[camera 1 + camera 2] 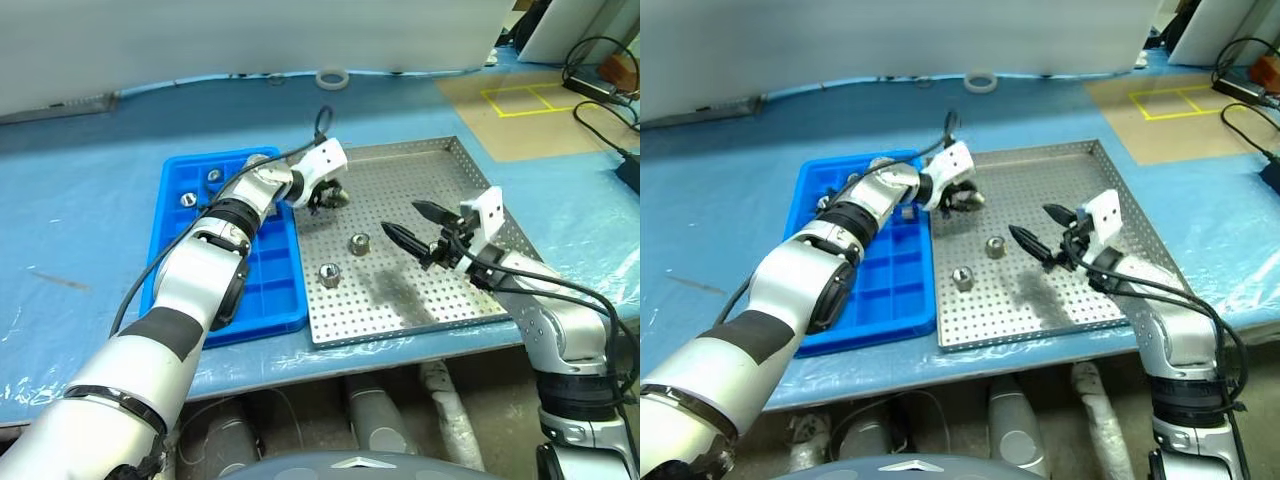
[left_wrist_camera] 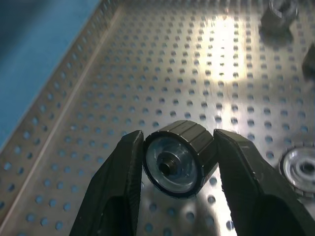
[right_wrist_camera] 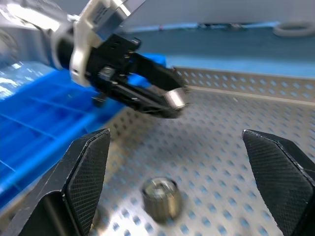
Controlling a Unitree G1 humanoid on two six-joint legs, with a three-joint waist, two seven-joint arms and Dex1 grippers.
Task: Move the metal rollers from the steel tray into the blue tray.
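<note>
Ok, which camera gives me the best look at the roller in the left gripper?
The left wrist view: the roller sits close up between the left gripper's fingers, its centre hole visible. The right wrist view shows it side-on; the head views show it small, above the steel tray.

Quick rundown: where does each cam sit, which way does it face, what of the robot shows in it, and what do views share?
Left eye, right eye: head stereo pair, facing forward and down at the steel tray and blue tray; both arms show.
Left wrist: looks along the left gripper, shut on a metal roller over the tray floor; its two fingers show.
Right wrist: looks along the open right gripper across the tray; its fingers show.
Shared: right wrist and eye views show the left gripper's held roller and a loose roller.
</note>
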